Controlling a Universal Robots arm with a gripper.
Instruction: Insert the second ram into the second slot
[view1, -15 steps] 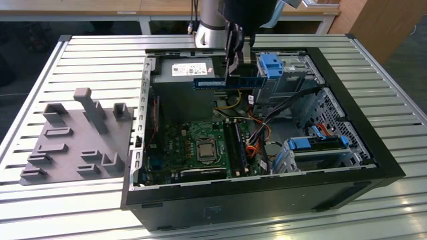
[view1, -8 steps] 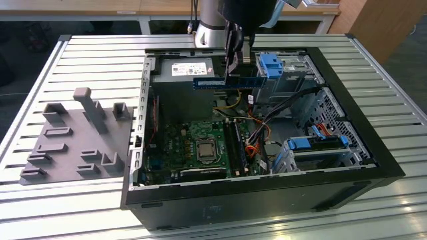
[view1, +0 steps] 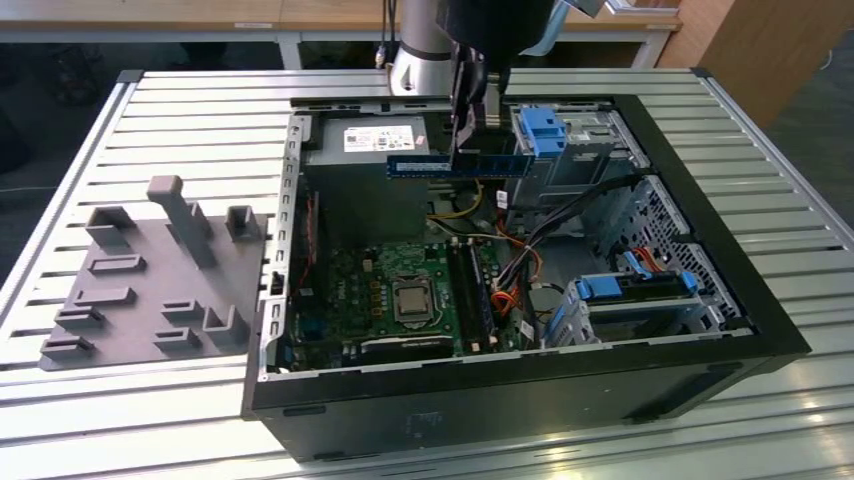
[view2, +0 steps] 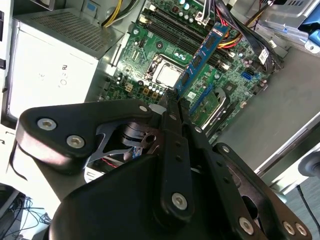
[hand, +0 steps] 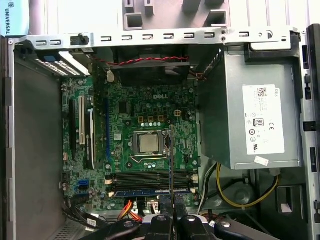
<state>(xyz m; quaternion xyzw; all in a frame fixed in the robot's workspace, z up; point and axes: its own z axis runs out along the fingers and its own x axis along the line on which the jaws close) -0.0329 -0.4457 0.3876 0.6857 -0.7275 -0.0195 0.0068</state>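
Ram: up in the air. The ram (view1: 427, 166) hangs level over the open case, touching nothing below it.
Grip: the gripper (view1: 471, 157) is clamped shut on the ram partway along, with blue board sticking out on both sides in the exterior view.
Close-up: in the second wrist view the black fingers (view2: 171, 135) pinch the strip and the rest of it runs out past them, chips showing.
Edge-on: in the first wrist view the ram is just a thin line rising from the gripper.
Slots: the slots (hand: 150, 179) sit well below on the motherboard (view1: 374, 290). The ram is turned crosswise to them. One slot at the edge of the bank already carries a blue board, and the ones beside it look dark.
CPU: the CPU (view1: 410, 298) has a bare metal lid and is near the slots.
Power supply: the power supply (view1: 363, 140) is a grey box with a white label, behind the ram in the exterior view.
Latches: blue latches (view1: 541, 127) are just beside the ram's end on the exterior view's right.
Cables: cables (view1: 514, 240) in yellow, orange and black are tangled next to the board.
Case: the case (view1: 747, 300) is black, lies on its side with the lid off, and rests on a slatted table (view1: 160, 110).
Fixture: a grey fixture (view1: 147, 270) sits on the table, on the exterior view's left of the case.
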